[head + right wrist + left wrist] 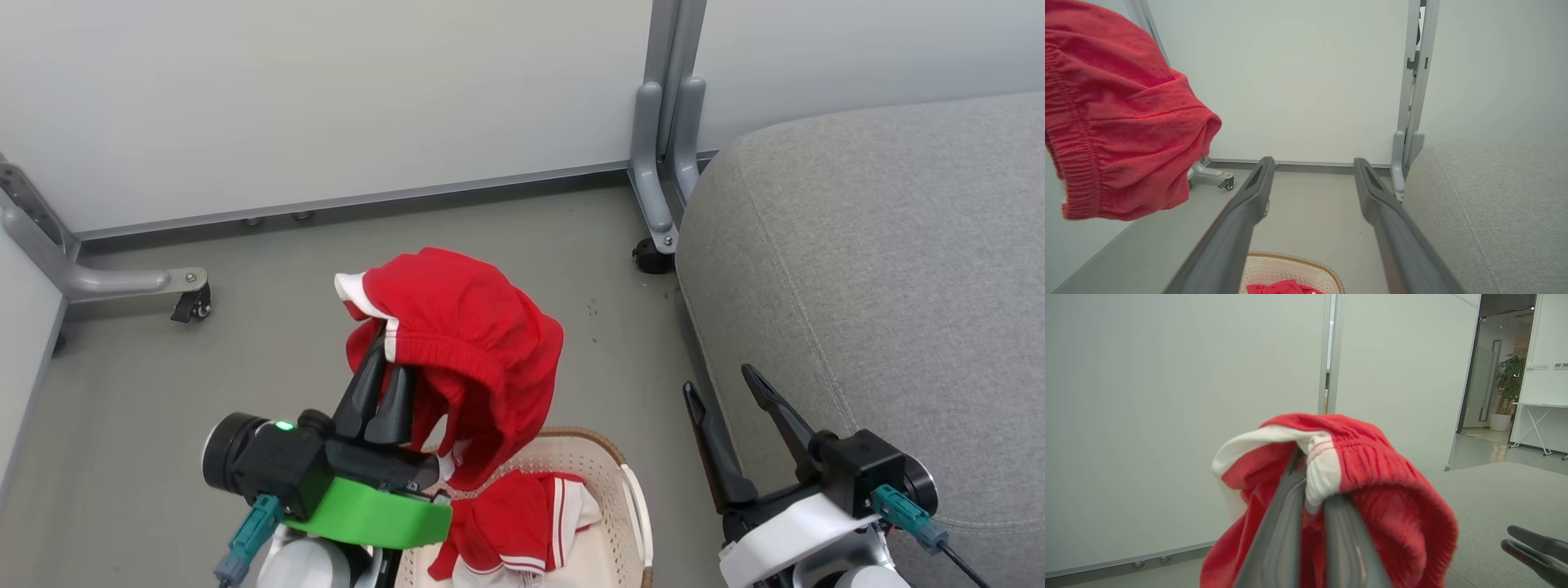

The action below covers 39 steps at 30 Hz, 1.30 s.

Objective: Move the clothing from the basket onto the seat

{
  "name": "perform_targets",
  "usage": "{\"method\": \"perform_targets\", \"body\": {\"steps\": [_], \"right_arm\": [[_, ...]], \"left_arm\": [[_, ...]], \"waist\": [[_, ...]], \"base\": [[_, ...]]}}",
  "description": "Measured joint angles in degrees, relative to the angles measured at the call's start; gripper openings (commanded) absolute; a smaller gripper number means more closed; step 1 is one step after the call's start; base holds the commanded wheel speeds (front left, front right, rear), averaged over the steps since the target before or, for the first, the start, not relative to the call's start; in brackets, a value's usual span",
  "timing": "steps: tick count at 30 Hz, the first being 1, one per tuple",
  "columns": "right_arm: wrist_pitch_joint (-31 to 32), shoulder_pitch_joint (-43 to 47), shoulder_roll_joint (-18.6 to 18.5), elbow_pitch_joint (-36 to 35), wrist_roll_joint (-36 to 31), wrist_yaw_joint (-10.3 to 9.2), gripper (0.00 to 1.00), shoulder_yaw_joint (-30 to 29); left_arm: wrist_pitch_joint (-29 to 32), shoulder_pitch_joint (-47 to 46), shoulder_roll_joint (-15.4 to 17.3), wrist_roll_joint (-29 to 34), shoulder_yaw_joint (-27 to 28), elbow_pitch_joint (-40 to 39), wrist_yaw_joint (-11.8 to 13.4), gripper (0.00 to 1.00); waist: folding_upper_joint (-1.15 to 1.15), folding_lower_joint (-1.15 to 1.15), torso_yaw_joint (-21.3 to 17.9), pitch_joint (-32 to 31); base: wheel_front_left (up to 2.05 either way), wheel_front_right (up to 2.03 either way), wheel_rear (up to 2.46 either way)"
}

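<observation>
- A red garment [469,343] with a white panel hangs in the air over the floor. In the head view its lowest fold drops across the far rim of the basket [629,482].
- The left hand [392,355] grips this garment. Its two dark fingers are pressed close together on the white-and-red gathered band, and the cloth drapes over and around the fingertips.
- A second red garment [522,523] with white stripe trim lies crumpled inside the basket, against its near side.
- The basket is cream plastic with small holes and a brown woven-look rim. It stands on the floor [147,408] at the bottom of the head view, between the two arms.
- The seat [882,269] is a big grey cushion with a stitched seam. It fills the right side, with a strip of floor between it and the basket.
- The right hand [718,380] is spread wide, and nothing is held between its fingers. It hovers at the seat's left edge, to the right of the basket and well apart from the hanging garment.
- Pale wall panels [326,98] stand behind. Their grey metal legs [665,163] end in small black wheels on the floor.
</observation>
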Motion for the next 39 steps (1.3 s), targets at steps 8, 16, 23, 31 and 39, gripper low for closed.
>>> {"method": "perform_targets", "body": {"steps": [8,16,23,31,39], "right_arm": [[0.58,0.81,0.02,-0.45,0.3,0.0,1.0,0.46],[0.75,0.81,0.04,-0.6,0.52,0.0,1.0,1.19],[1.25,-0.62,-0.9,-0.85,3.27,0.0,1.0,9.06],[-0.16,-8.49,-0.67,1.0,9.02,0.0,1.0,23.06],[-2.55,-16.02,0.49,8.72,7.88,0.0,1.0,25.44]], "left_arm": [[0.0,1.24,-0.46,0.05,0.15,0.52,-0.43,0.0],[0.0,1.53,-0.63,0.05,0.41,0.67,-0.57,0.0],[0.0,1.52,-0.74,0.3,0.34,0.76,-0.89,0.0],[0.0,1.25,-0.81,0.47,-0.25,1.25,-1.01,0.0],[0.0,0.16,-0.86,0.68,-1.71,2.31,-1.0,0.0]], "waist": [[0.0,0.0,0.0,-1.15],[0.0,0.0,0.21,-1.19],[0.0,0.0,0.47,-0.87],[0.0,0.0,1.38,-0.28],[0.0,0.0,2.7,0.15]], "base": [[0.0,0.0,0.0],[0.0,0.0,0.0],[0.0,0.0,0.0],[0.0,0.0,0.0],[0.0,0.0,0.0]]}}
